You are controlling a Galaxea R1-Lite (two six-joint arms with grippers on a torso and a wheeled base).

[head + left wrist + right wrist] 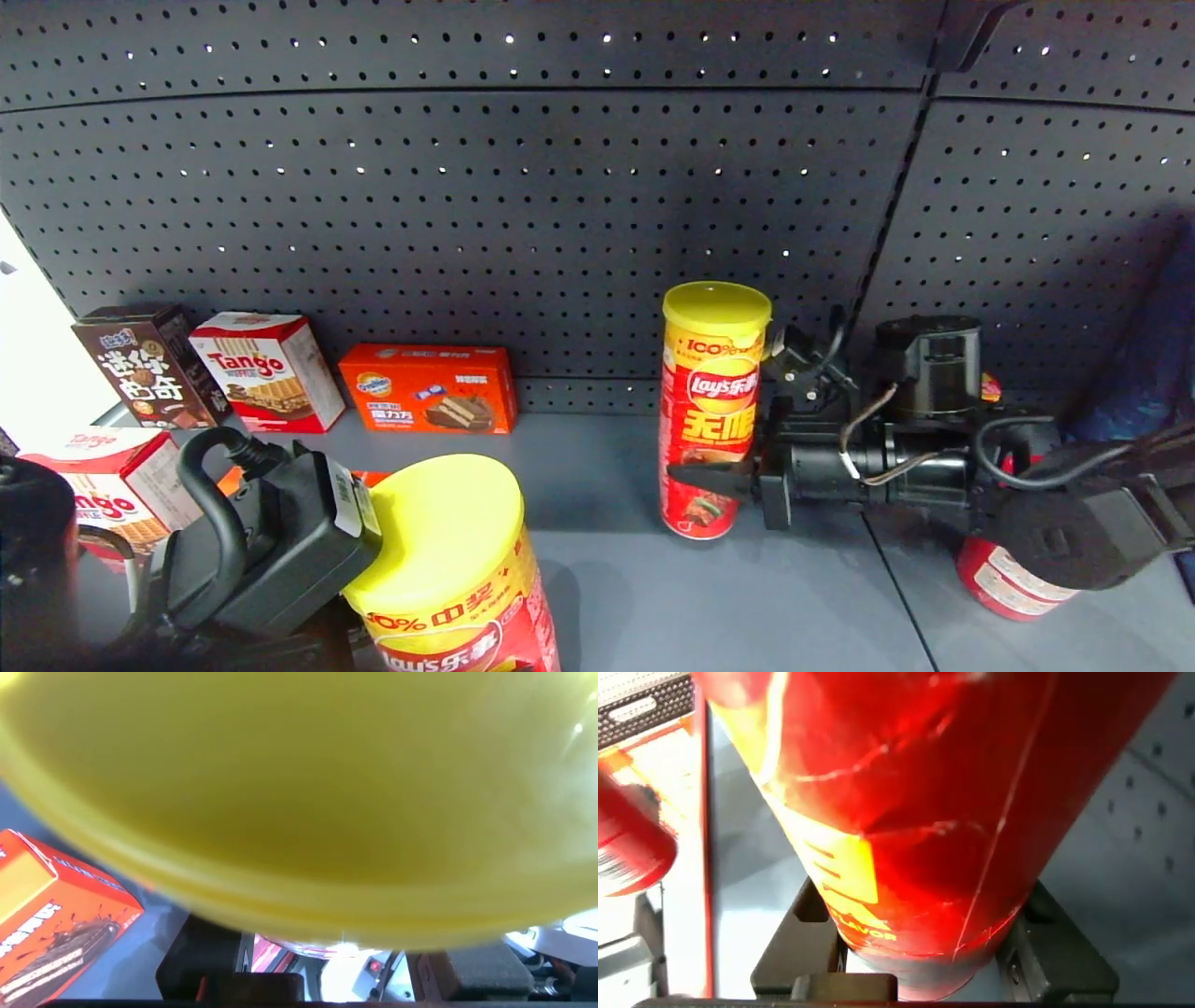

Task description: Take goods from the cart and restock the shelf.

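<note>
Closest, my left claw point(322, 607) holds a yellow-lidded red cardboard crisp tube point(448, 560) above the grey metal shelf point(607, 597). My right claw point(724, 476) grips a matching upright tube point(714, 411) standing on the shelf; letting go crookedly could topple it toward the flat orange box point(428, 387).

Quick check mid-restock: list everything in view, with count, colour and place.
upright chip can: 1, red, yellow lid, mid-shelf
front chip can: 1, red, yellow lid, front left
red can: 1, far right, under arm
wafer boxes: 2, white-red, back and front left
brown box: 1, back far left
orange boxes: 2, back left of centre and behind left gripper
shelf: 1, grey
right gripper: 1, black, shut on upright chip can
left gripper: 1, black, shut on front chip can
</note>
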